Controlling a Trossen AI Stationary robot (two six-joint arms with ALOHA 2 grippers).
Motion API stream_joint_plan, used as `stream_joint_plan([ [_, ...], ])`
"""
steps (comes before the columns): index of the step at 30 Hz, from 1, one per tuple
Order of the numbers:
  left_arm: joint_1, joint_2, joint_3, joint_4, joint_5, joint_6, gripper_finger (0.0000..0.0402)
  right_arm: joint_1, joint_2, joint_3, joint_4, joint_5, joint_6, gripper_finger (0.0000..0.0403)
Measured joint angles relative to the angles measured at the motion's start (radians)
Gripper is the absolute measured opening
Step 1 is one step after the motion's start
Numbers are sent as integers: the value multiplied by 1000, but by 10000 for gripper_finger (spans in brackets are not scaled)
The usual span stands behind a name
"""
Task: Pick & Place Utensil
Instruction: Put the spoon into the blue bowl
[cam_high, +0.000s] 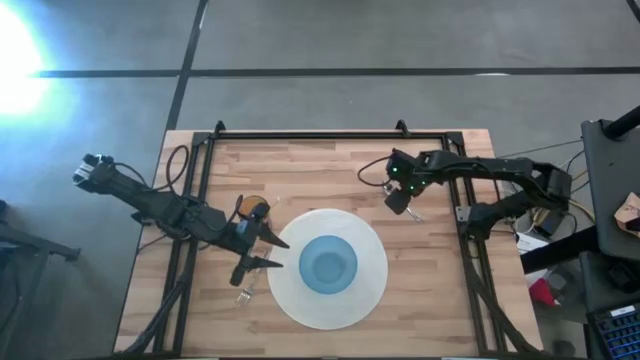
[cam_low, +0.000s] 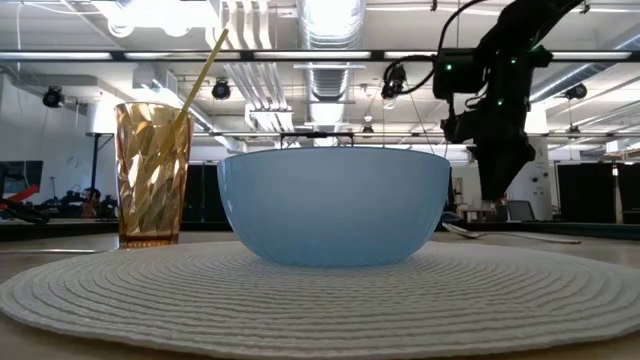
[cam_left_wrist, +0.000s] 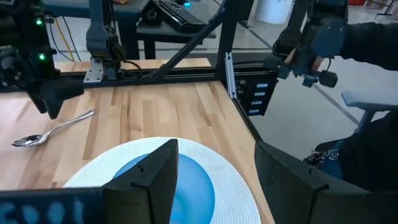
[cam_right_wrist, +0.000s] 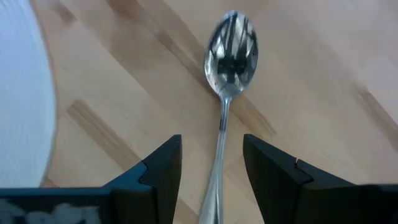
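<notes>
One spoon (cam_right_wrist: 227, 93) at two o'clock from my one bowl (cam_high: 328, 264); right gripper (cam_right_wrist: 211, 162) part open above its handle, holding nothing.

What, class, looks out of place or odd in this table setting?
The spoon lies on bare wood off the placemat, away from the bowl. The right gripper hovers above its handle, jaws open. Nothing spilled or damaged.

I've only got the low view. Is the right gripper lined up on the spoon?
Observer: Yes. The right gripper is over the spoon, with its open jaws above the handle, not gripping.
Operator: And the left one?
Observer: The left gripper is at the left edge of the placemat, jaws open, holding nothing.
Operator: Anything in the bowl?
Observer: No, seen from above the bowl is empty.
</notes>
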Motion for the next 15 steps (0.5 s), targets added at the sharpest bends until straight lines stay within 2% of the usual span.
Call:
stream_joint_plan([
  [15, 0, 0, 0, 0, 0, -1, 204, 1, 205, 15, -23, -23, -13, 169],
])
